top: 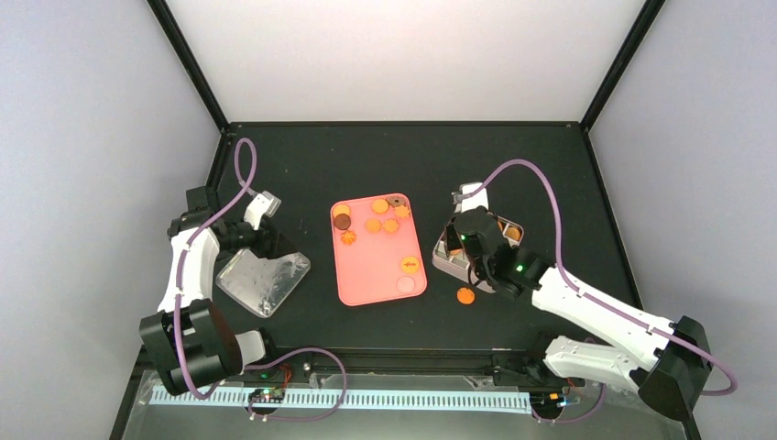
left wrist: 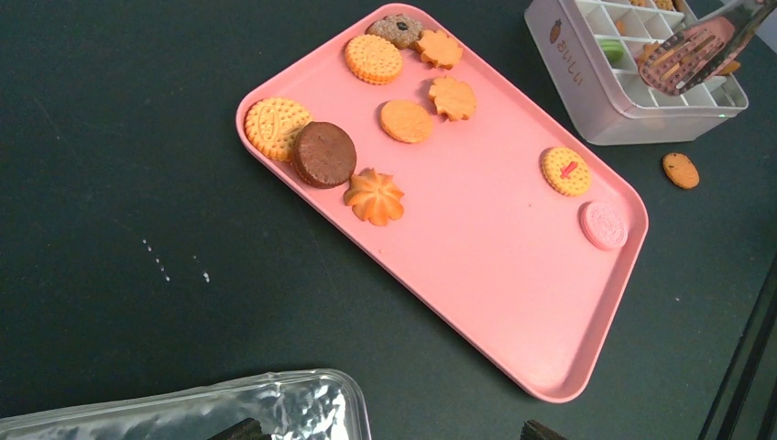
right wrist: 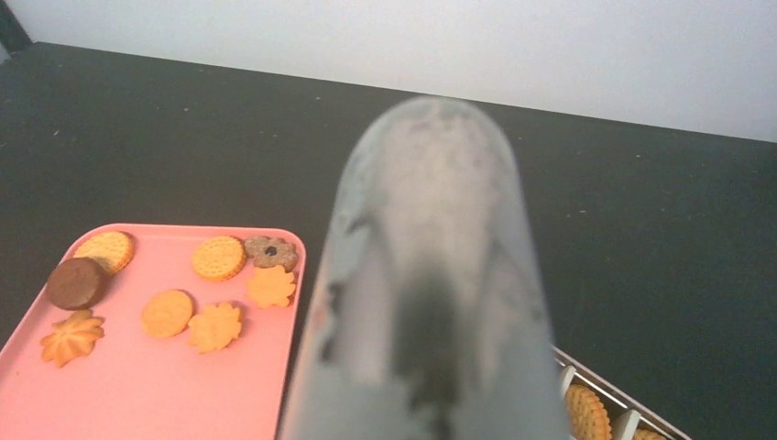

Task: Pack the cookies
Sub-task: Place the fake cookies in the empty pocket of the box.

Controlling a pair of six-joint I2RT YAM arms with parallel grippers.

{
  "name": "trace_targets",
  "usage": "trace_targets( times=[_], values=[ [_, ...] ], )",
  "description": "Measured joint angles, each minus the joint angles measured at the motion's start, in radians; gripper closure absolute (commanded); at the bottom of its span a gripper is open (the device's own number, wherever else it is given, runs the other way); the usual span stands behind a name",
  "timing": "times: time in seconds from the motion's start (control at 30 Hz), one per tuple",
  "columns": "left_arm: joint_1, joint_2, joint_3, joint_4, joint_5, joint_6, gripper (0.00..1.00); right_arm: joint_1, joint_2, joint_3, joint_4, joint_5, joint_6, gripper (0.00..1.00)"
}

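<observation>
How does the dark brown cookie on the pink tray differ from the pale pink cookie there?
The dark brown cookie is plain-topped; the pale pink cookie is embossed. The dark brown cookie touches a golden cookie; the pale pink cookie lies alone by the rim. Both are round discs on the pink tray.

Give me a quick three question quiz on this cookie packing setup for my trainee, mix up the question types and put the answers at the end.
1. True or false: the dark brown cookie lies inside the white compartment box.
2. How many cookies lie on the pink tray?
3. The right gripper is closed on: A) metal tongs B) the pink tray C) the box.

Key: 1 false, it is on the tray; 2 ten; 3 A.
</observation>
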Motion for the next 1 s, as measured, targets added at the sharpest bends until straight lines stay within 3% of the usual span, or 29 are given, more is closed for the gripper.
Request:
trace_targets(
  times=[0.37,0.83,1.0],
  values=[
    [0.000,0.000,0.000,0.000,0.005,0.000,0.27,-0.040,0.021,0.011,0.002,-0.055,-0.003,0.98],
    [0.000,0.000,0.000,-0.008,0.006,0.004,0.27,-0.040,0.069,0.028,0.024,-0.068,-0.004,0.71],
    [0.000,0.000,0.000,-0.008,0.006,0.005,0.27,-0.040,0.077,0.044,0.025,-0.087,-0.005,0.69]
  ],
)
